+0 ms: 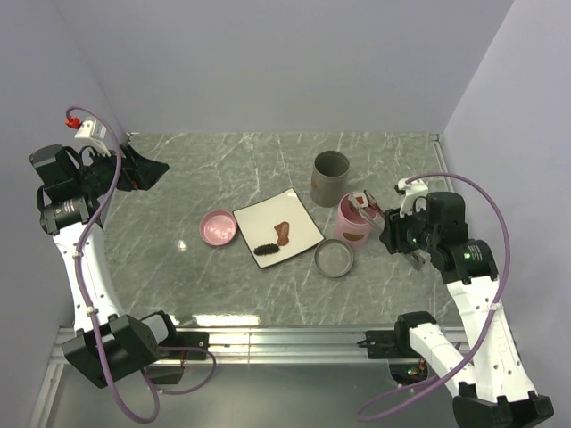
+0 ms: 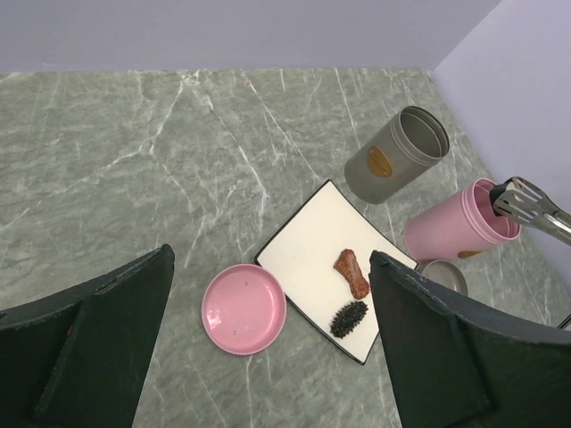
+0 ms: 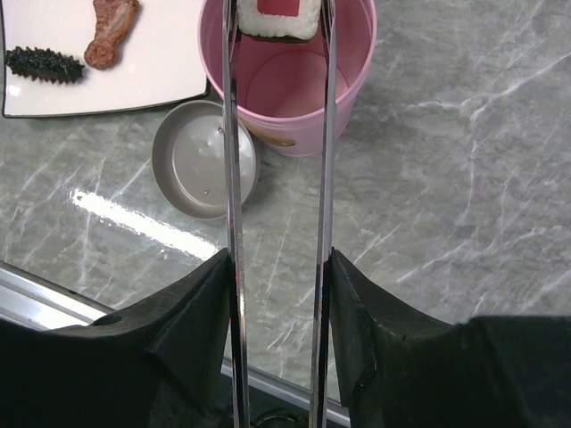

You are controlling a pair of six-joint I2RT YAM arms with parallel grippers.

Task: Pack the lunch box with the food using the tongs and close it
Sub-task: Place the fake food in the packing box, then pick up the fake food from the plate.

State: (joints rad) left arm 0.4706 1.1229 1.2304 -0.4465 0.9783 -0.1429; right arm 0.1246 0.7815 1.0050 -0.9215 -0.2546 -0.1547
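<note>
My right gripper (image 3: pixel 278 267) is half open around the tongs (image 3: pixel 230 178), its fingers pressing on both thin silver arms. The tong tips hold a white square block with a red centre (image 3: pixel 278 16) over the open mouth of the pink lunch box cup (image 3: pixel 348 98). From above, the tongs (image 1: pixel 368 207) reach from the right gripper (image 1: pixel 399 234) to the pink cup (image 1: pixel 352 225). A reddish-brown flat piece (image 1: pixel 284 233) and a dark brown oblong (image 1: pixel 267 250) lie on the white plate (image 1: pixel 263 218). My left gripper (image 1: pixel 134 169) stands open and empty at the far left, well away from the food.
A grey cup (image 1: pixel 329 176) stands behind the pink one. A grey lid (image 1: pixel 334 258) lies in front of the pink cup, and a pink lid (image 1: pixel 219 227) lies left of the plate. Walls close off the back and both sides. A metal rail runs along the near edge.
</note>
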